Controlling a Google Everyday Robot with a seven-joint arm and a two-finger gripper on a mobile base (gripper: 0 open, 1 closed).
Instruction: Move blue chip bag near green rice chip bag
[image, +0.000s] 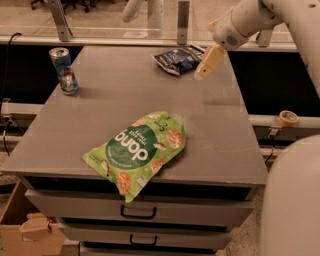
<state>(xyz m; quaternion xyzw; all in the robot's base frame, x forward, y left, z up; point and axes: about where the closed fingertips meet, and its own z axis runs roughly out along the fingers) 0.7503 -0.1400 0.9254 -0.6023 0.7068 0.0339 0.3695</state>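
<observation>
The blue chip bag (178, 60) is a small crumpled navy foil bag lying at the far right of the grey tabletop (115, 100). The green rice chip bag (138, 147) is a large bright green pouch with a dark circle and white lettering. It lies flat near the front edge, its lower corner hanging over it. My gripper (205, 69) hangs from the white arm at the upper right, just right of the blue bag and above the table, apart from the bag.
A blue-and-silver drink can (64, 71) stands at the far left of the table. Drawers with handles (137, 214) sit under the tabletop. An orange tape roll (288, 118) lies on a ledge at the right. A cardboard box (22, 225) sits on the floor at the lower left.
</observation>
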